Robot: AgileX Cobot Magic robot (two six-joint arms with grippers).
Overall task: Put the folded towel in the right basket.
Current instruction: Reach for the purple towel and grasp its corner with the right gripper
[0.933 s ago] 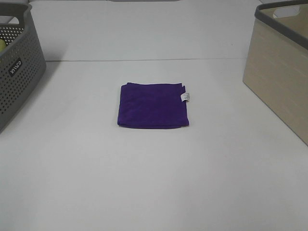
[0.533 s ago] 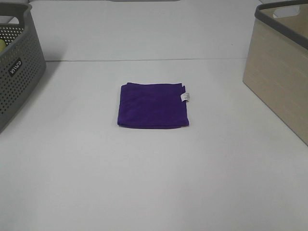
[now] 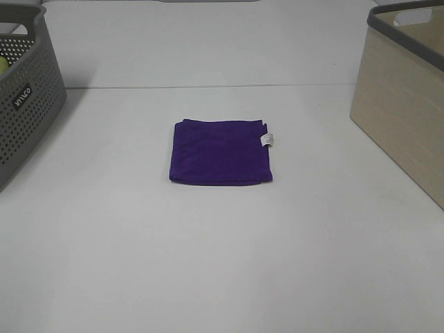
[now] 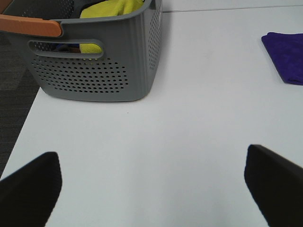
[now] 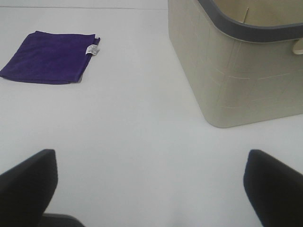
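Note:
A folded purple towel [image 3: 220, 152] with a small white tag lies flat in the middle of the white table. It also shows in the right wrist view [image 5: 47, 57], and its edge shows in the left wrist view [image 4: 286, 56]. The beige right basket [image 3: 406, 97] with a grey rim stands at the right edge; it also shows in the right wrist view [image 5: 236, 71]. My left gripper [image 4: 151, 189] and my right gripper [image 5: 151, 189] are open and empty, far from the towel. Neither arm shows in the exterior view.
A grey perforated basket [image 3: 24, 97] stands at the left edge. In the left wrist view it [image 4: 94, 61] holds yellow cloth [image 4: 111, 9]. The white table [image 3: 222, 263] has a seam along its back.

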